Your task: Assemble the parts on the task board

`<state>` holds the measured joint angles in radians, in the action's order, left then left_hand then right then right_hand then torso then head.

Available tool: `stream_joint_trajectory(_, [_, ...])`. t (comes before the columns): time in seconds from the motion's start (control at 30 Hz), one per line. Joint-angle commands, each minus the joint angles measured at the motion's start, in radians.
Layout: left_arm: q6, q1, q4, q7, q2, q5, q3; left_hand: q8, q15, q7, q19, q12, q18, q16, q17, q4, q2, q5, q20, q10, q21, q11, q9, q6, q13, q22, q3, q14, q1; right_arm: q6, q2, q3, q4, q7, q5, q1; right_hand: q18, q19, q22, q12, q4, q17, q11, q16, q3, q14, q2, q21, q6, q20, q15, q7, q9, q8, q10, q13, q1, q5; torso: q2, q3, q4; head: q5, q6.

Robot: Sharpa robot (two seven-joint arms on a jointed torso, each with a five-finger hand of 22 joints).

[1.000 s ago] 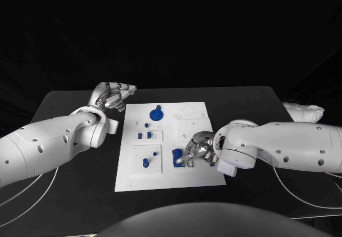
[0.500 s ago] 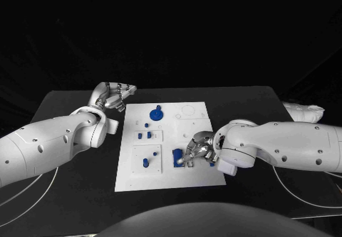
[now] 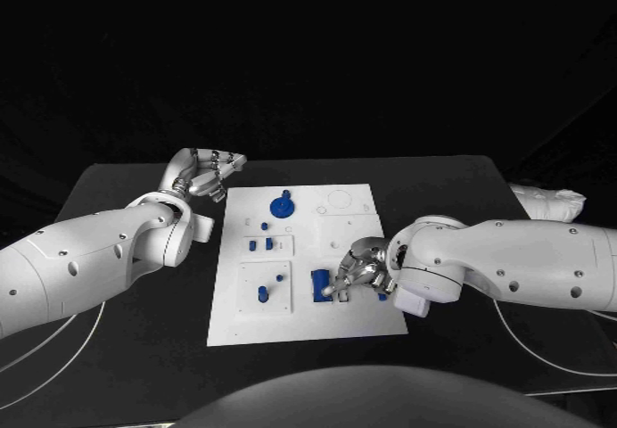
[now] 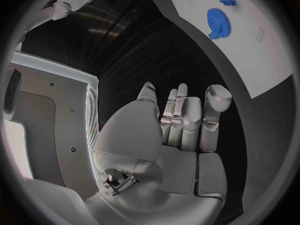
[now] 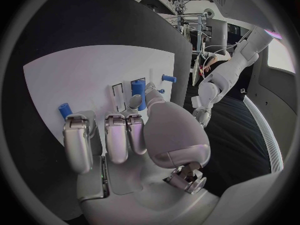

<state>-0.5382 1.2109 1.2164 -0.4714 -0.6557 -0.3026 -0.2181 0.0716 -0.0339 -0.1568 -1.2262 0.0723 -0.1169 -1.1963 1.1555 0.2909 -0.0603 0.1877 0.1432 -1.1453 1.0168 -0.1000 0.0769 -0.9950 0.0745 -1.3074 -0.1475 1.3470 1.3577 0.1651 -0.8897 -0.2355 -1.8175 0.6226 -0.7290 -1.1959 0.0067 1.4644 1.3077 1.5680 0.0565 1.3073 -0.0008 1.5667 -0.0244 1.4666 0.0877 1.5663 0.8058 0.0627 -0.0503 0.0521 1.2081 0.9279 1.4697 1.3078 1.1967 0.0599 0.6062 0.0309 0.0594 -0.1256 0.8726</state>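
Parts sit scattered on the white task board point(image 3: 308, 303) at the middle of the black table point(image 3: 450, 178): a blue gear point(image 3: 281, 208) toward the board's 12 o'clock end, small blue pegs point(image 3: 261, 243) at its centre-left, more pegs point(image 3: 267, 289) at about 8 o'clock, and a blue block point(image 3: 320, 284) at about 5 o'clock. The right hand point(image 3: 357, 272) rests over the board just beside that block, fingers curled down; whether it grips a part I cannot tell. In the right wrist view a blue peg point(image 5: 139, 94) stands just past its thumb. The left hand point(image 3: 206, 174) hangs off the board at 10 o'clock, fingers curled in on nothing.
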Motion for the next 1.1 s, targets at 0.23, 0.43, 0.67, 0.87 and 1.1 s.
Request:
stream_joint_trajectory(0.23, [0.015,0.001,0.002,-0.005,0.002,-0.004,0.001,0.003,0.002,0.002,0.006,0.0,0.007,0.003,-0.001,0.0,-0.005,0.003,-0.002,0.001,-0.005,0.002,0.001,0.005,0.002,-0.048,-0.006,-0.005,0.005,0.025,-0.01,0.0,-0.006,-0.048,0.007,0.002,-0.007,0.106,0.263,0.003,0.008,0.264,-0.006,0.004,-0.002,0.104,0.005,0.004,0.001,-0.007,-0.007,0.001,0.01,-0.001,0.101,0.263,-0.008,-0.002,0.001,0.0001,0.0006,-0.002,0.0])
stream_joint_trajectory(0.43, [0.016,0.001,0.001,-0.005,0.003,-0.004,0.001,0.003,0.002,0.002,0.006,0.0,0.007,0.003,-0.001,0.0,-0.005,0.003,-0.002,0.001,-0.005,0.002,0.001,0.005,0.002,-0.048,-0.006,-0.005,0.005,0.107,-0.052,0.0,-0.028,-0.19,0.036,-0.004,-0.007,0.106,0.263,0.003,0.016,0.264,-0.001,0.004,-0.002,0.104,0.009,0.004,-0.099,-0.006,-0.005,0.008,-0.055,-0.132,0.101,0.263,-0.009,0.023,-0.001,0.0008,-0.0001,-0.006,0.0])
stream_joint_trajectory(0.67, [0.016,0.001,-0.002,-0.004,0.009,-0.004,0.001,0.003,0.002,0.002,0.006,0.0,0.007,0.003,-0.001,0.0,-0.005,0.003,-0.002,0.001,-0.005,0.002,0.001,0.005,0.002,-0.048,-0.006,-0.005,0.005,0.071,-0.153,0.0,-0.078,-0.177,0.009,-0.051,-0.007,0.106,0.263,0.003,0.033,0.264,0.054,0.004,-0.006,0.104,0.004,0.004,-0.116,0.031,0.041,0.071,-0.285,-0.405,0.101,0.263,-0.005,0.045,-0.002,0.0021,0.001,-0.026,0.0])
stream_joint_trajectory(0.87, [0.014,0.001,-0.004,-0.003,0.013,-0.004,0.001,0.003,0.002,0.002,0.006,0.0,0.007,0.003,-0.001,0.0,-0.005,0.003,-0.002,0.001,-0.005,0.002,0.001,0.005,0.002,-0.048,-0.006,-0.005,0.005,0.023,-0.249,-0.001,-0.112,-0.092,-0.104,-0.059,-0.007,0.106,0.263,0.003,0.028,0.264,0.094,0.004,-0.012,0.104,-0.015,0.004,-0.113,0.069,0.081,0.113,-0.456,-0.553,0.101,0.263,-0.006,0.066,0.0,0.001,-0.0029,-0.038,0.0])
stream_joint_trajectory(1.1, [0.016,0.001,-0.007,-0.003,0.017,-0.004,0.001,0.003,0.002,0.002,0.006,0.0,0.007,0.003,-0.001,0.0,-0.005,0.003,-0.002,0.001,-0.005,0.002,0.001,0.005,0.002,-0.048,-0.006,-0.005,0.005,-0.007,-0.322,-0.001,-0.148,-0.002,-0.176,-0.044,-0.007,0.106,0.263,0.003,0.034,0.264,0.103,0.004,-0.021,0.104,-0.033,0.004,-0.085,0.084,0.089,0.121,-0.538,-0.599,0.101,0.263,-0.043,0.143,-0.002,-0.001,-0.0045,-0.071,0.0])
